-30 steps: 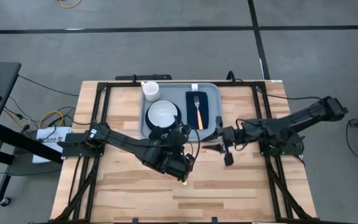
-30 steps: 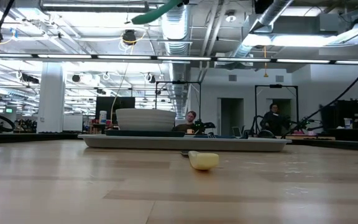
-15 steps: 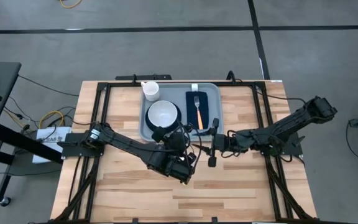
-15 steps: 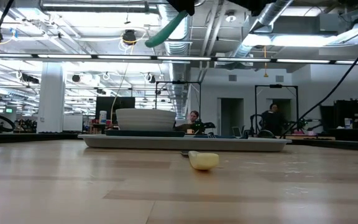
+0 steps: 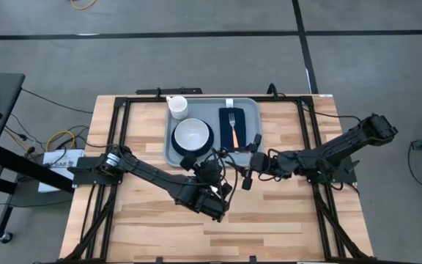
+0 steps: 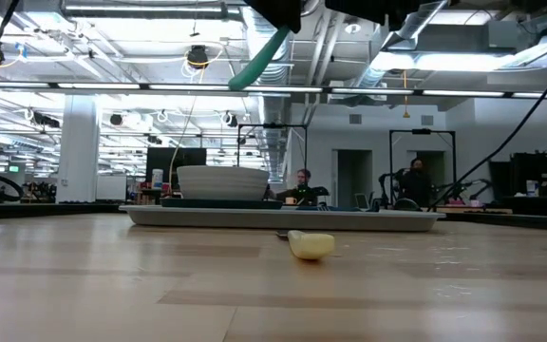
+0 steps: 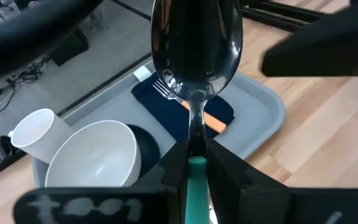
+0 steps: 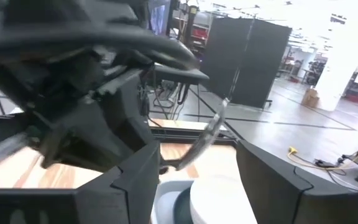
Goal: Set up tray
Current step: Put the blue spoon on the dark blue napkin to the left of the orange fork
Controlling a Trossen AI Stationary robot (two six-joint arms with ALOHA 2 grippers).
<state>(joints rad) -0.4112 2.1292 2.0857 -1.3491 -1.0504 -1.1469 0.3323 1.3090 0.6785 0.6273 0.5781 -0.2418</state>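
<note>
My left gripper is shut on a spoon with a shiny metal bowl and a teal handle, above the table just near of the tray. My right gripper is open, level, and faces it from the right. The spoon shows in the gap ahead of its fingers, untouched. On the grey-blue tray stand a white cup and a white bowl on a dark plate. A fork with an orange handle lies there on a navy napkin. My left gripper pinches the spoon's teal handle between its two fingers, close to where the metal neck begins. The spoon runs along the fingers, its bowl pointing forward toward the tray. It is lifted clear of the table, and the handle's free end slants down behind the fingers.
A small yellow object lies on the wooden table near of the tray, below my left arm. Bare wood stretches along the near half of the table. Black frame rails run along both sides.
My right gripper has moved toward the table's left, up to the spoon, and turned about its wrist. My left gripper has sunk a little with the spoon and tipped, so the teal handle now slants more steeply in the low view.
</note>
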